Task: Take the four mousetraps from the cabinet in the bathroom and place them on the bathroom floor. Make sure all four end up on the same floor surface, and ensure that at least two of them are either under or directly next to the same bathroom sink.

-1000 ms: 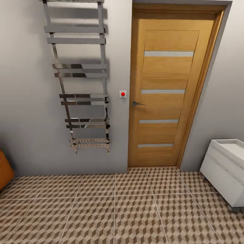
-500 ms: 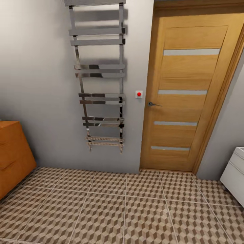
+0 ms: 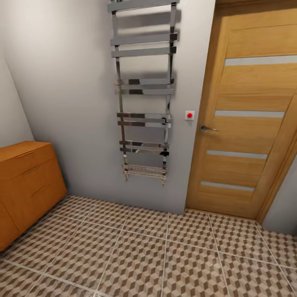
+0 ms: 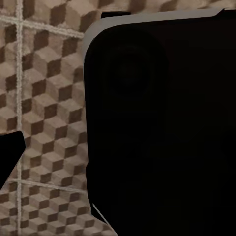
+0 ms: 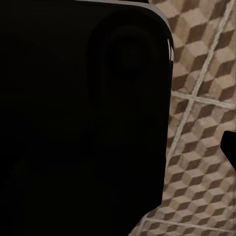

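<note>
Ahead: orange-brown wooden cabinet (image 3: 24, 181), towel rail (image 3: 142, 90), door (image 3: 251, 111), bathroom floor (image 3: 144, 255).
Grippers: state cannot be told.
Progress: seemingly nothing placed; fetching remains.

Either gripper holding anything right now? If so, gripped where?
Cannot tell. Both wrist views are mostly blocked by a dark body over the bathroom floor, with a dark fingertip at the outer edge of each, and no mousetraps are visible.

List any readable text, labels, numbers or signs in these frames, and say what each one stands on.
None: no words, numbers or brand marks can be read in any view.
The small white wall plate between the towel rail and the wooden door carries a plain red dot, no lettering.
The orange-brown cabinet and the patterned floor tiles are unmarked.
</note>
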Tool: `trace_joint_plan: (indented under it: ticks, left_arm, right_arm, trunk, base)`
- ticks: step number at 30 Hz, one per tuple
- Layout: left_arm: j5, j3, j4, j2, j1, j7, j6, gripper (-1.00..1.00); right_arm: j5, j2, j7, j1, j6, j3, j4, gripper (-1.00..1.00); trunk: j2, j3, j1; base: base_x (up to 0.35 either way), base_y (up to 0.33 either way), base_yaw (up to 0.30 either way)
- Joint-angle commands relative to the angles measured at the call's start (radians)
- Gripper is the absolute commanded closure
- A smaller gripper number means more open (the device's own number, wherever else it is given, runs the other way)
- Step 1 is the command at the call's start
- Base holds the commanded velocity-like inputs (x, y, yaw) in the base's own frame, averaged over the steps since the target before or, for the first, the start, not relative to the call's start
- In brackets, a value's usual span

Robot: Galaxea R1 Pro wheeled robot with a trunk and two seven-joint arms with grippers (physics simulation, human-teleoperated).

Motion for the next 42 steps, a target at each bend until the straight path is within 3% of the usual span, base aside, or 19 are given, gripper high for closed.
trace_joint_plan:
  ticks: [1, 42]
  left_arm:
    - [-0.001, 0.000, 0.000, 0.000, 0.000, 0.000, -0.002, -1.00]
    - [-0.001, 0.000, 0.000, 0.000, 0.000, 0.000, -0.002, -1.00]
  right_arm:
    - [0.000, 0.000, -0.001, 0.000, -0.003, 0.000, 0.000, -1.00]
    - [0.005, -0.007, -0.001, 0.000, -0.005, -0.001, 0.000, -1.00]
  trunk:
    - [0.000, -0.001, 0.000]
    - [0.000, -0.001, 0.000]
  base:
    - [0.000, 0.000, 0.278]
    - [0.000, 0.000, 0.278]
